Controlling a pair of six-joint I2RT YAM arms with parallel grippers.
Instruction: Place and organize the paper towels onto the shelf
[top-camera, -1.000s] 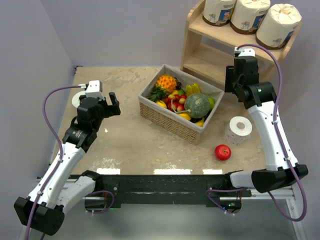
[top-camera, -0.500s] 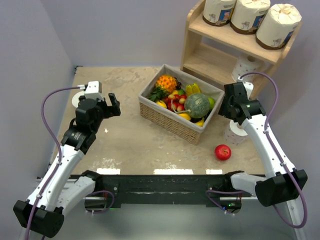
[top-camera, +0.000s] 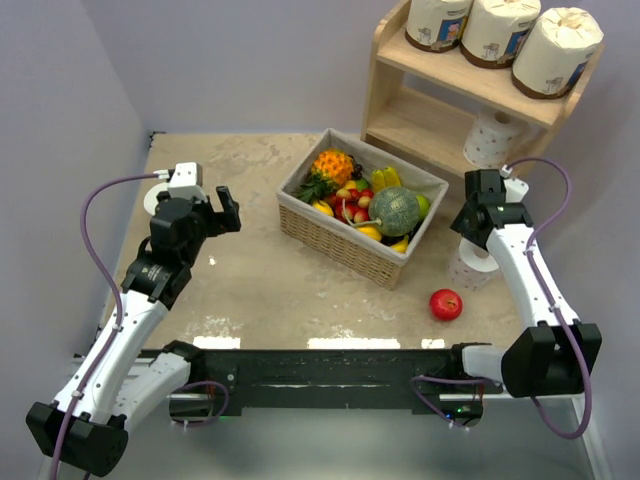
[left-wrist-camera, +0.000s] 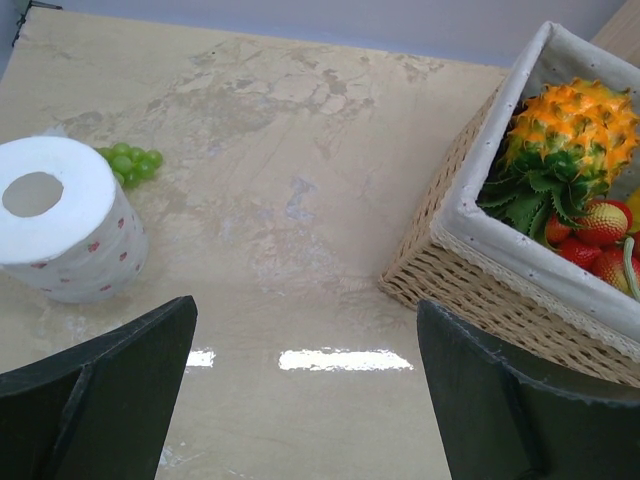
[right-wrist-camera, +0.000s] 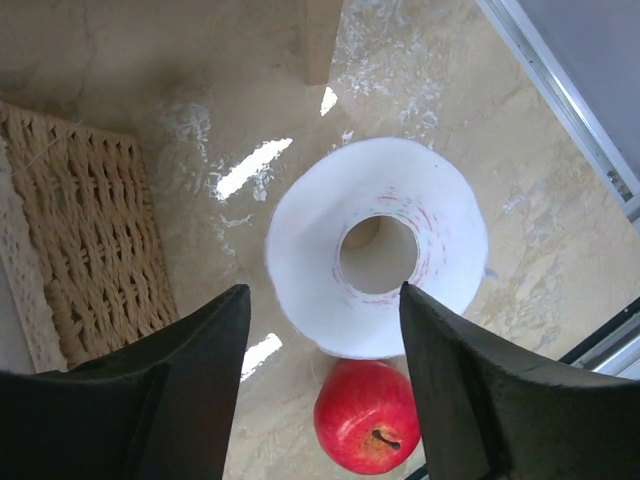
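Right fingers (right-wrist-camera: 190, 370), spread and empty, have swung back from the shelf (top-camera: 420, 120), leaving a dotted bare roll (top-camera: 492, 138) on its lower tier. Directly beneath them stands another soft white roll (right-wrist-camera: 300, 240), likely next, with a glossy apple (right-wrist-camera: 365, 415) just beside it. Left fingers (left-wrist-camera: 110, 380) are spread, with a third roll (left-wrist-camera: 60, 220) ahead-left.

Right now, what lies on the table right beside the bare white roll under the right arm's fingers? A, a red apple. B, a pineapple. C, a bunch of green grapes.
A: the right wrist view shows the red apple beside the bare white roll below the right fingers; the grapes lie by the other roll, on the left.
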